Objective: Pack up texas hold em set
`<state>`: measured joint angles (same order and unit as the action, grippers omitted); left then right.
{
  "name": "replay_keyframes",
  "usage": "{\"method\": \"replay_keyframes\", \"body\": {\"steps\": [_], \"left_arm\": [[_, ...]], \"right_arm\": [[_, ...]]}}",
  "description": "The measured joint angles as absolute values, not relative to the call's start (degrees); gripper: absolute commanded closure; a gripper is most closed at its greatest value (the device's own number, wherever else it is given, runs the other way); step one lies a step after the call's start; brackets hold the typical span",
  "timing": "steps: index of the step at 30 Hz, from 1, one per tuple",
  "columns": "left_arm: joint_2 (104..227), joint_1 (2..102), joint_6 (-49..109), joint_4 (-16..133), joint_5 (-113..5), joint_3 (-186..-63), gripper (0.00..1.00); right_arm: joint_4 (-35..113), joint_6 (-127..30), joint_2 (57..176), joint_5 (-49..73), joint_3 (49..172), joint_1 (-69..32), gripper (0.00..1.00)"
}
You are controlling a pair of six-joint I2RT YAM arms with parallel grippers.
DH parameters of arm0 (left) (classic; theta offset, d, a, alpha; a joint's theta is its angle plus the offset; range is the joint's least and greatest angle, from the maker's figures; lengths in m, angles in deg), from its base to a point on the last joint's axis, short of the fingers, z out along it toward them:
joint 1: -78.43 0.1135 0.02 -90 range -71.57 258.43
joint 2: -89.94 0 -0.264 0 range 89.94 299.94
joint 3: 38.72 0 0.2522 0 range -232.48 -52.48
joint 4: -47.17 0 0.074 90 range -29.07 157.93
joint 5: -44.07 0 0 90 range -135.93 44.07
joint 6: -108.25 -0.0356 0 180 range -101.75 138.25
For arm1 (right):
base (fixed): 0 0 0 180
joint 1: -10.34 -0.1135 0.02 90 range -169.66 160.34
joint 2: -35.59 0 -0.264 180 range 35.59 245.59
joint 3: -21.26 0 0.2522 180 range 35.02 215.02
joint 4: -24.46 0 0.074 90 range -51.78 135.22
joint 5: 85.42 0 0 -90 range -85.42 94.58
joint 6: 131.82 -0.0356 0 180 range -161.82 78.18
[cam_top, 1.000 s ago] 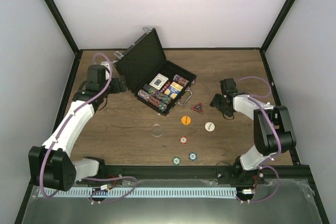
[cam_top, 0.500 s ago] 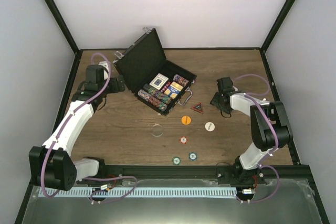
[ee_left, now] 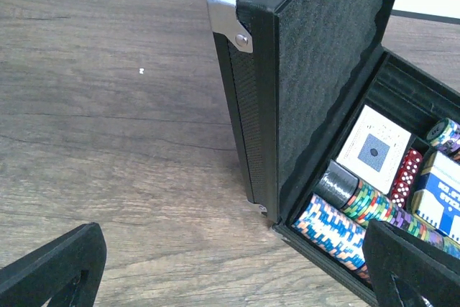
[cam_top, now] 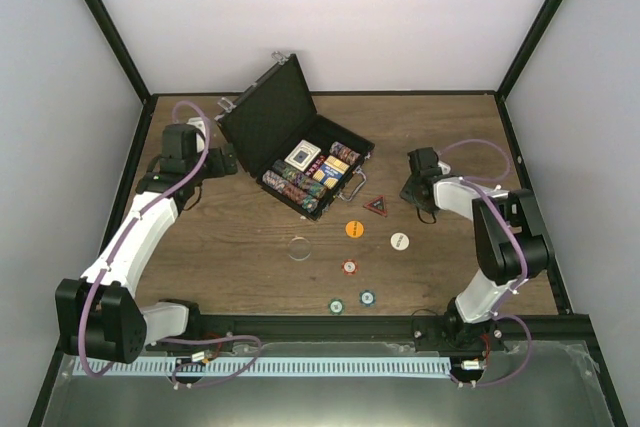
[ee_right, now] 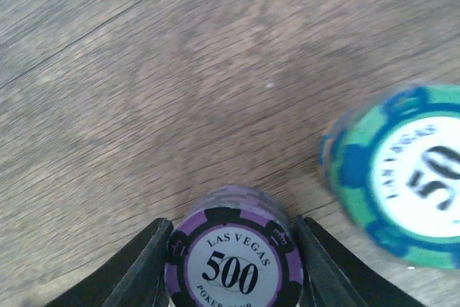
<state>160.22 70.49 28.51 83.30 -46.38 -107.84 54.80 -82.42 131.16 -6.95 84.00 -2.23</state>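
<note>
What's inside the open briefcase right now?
Inside the briefcase: rows of poker chips, two card decks and red dice. Whatever lies beneath the chips and decks is covered.

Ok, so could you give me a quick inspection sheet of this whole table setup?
Surface: brown wooden table.
Job's things: black briefcase open, chips and cards inside; triangular marker, orange button, white button, three loose chips outside.
Clutter: one clear ring.
Grippers: left gripper open beside the briefcase; right gripper closing on purple 500 chips, blurred green chip beside.
Cables: purple cables loop over both arms.
Surroundings: white walls, black frame.
</note>
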Motion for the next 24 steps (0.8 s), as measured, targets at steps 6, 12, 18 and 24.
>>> {"method": "replay_keyframes", "body": {"steps": [6,12,18,24], "left_arm": [[160.2,70.5,29.1,83.2,-48.7,-107.0,0.00],[159.8,68.4,34.4,81.9,-54.9,-105.5,0.02],[160.4,58.0,43.9,76.2,-62.2,-103.6,0.03],[166.5,49.0,54.5,65.7,-71.2,-103.4,0.04]], "right_arm": [[54.9,-79.9,130.1,-2.7,83.8,-6.5,0.57],[56.2,-74.8,125.2,3.2,82.2,-13.0,0.59],[53.2,-67.1,115.6,9.3,77.8,-16.9,0.61],[46.1,-60.5,107.6,15.3,72.1,-19.9,0.61]]}}
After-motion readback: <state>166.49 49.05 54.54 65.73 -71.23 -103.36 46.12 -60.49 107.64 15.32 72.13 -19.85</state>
